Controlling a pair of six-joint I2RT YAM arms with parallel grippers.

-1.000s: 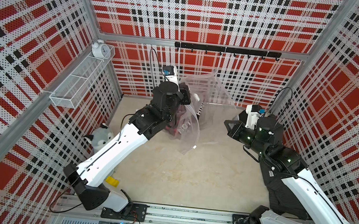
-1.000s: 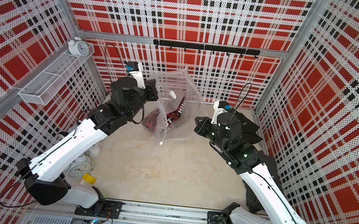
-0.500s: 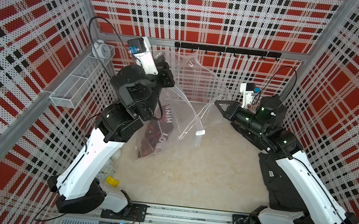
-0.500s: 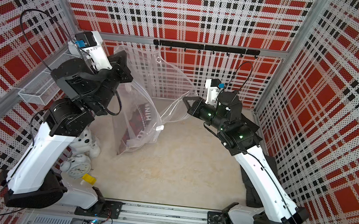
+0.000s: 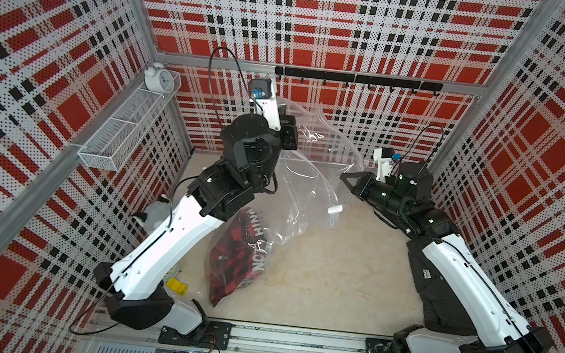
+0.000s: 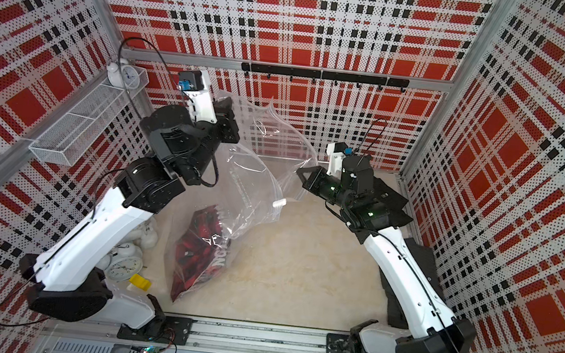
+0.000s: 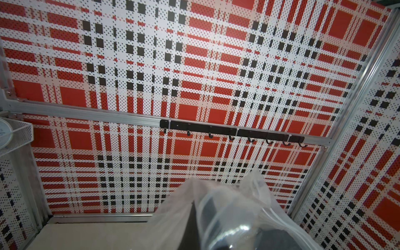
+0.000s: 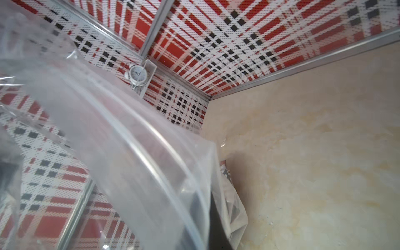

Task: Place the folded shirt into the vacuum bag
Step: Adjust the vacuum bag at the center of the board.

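left end effector (image 5: 288, 137) and right end effector (image 5: 345, 180) both clamped on the vacuum bag (image 5: 308, 191), which is strung between them. folded shirt (image 5: 238, 263) sits inside the bag, low below the left end effector, bag bottom on the bench (image 5: 334, 281).

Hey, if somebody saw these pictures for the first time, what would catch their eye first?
The big clear vacuum bag is held up mid-scene, its upper part pinched by the left gripper and the right gripper above the table. A red shirt lies bunched in its bottom, by the left arm. Loud red plaid walls surround everything.
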